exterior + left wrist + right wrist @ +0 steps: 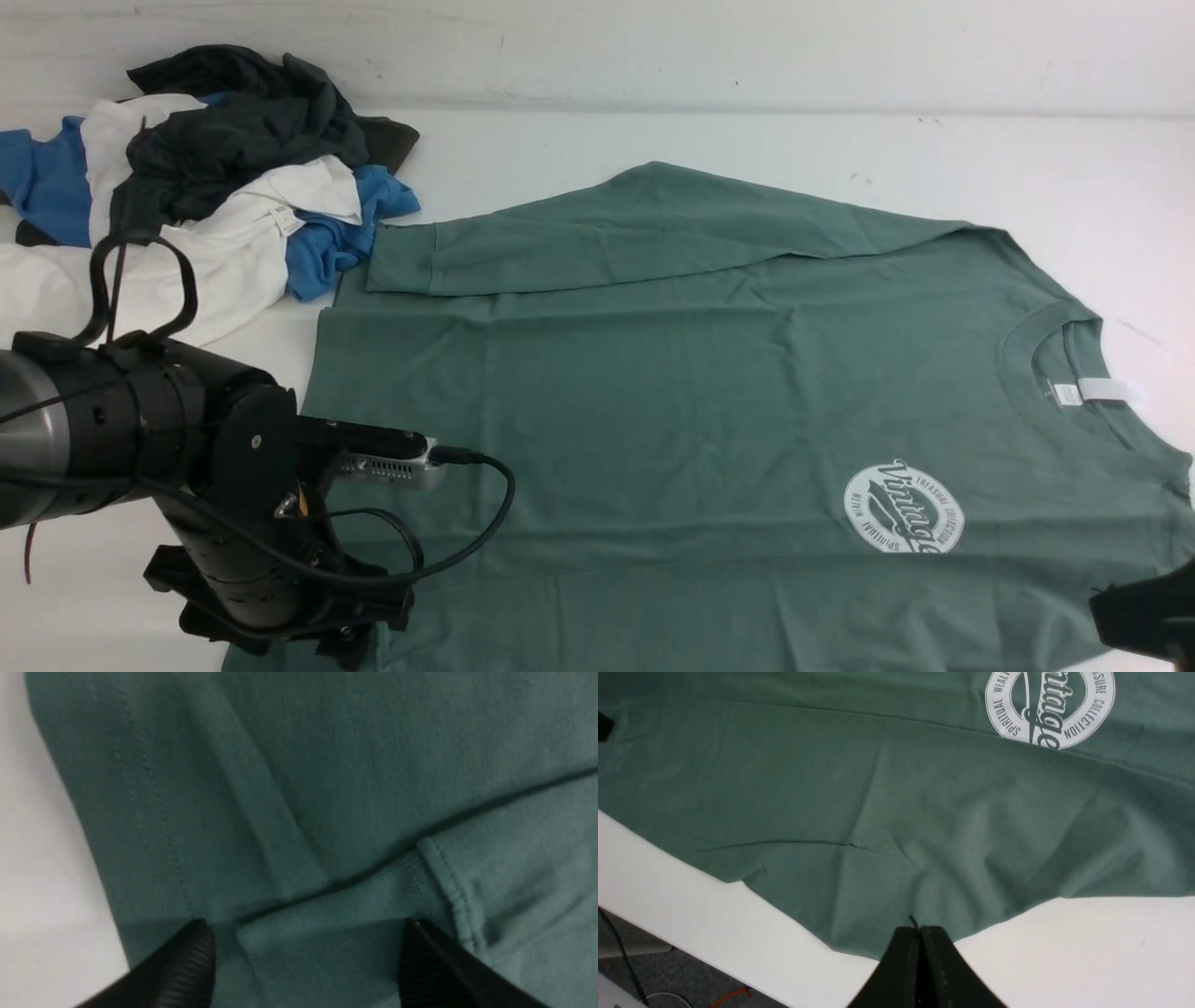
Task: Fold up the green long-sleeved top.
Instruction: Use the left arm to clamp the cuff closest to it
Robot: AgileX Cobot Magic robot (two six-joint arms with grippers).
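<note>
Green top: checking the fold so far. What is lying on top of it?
The far sleeve lies folded across the green top, and the near sleeve's cuff rests on it too. The fabric under both is hidden.

Black ribbed left end effector point(303, 933), looping cables point(512, 490).

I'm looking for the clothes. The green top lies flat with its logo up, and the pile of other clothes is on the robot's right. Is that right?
No, the pile is on the robot's left, as the front view shows. The green top does lie flat with its logo up.
</note>
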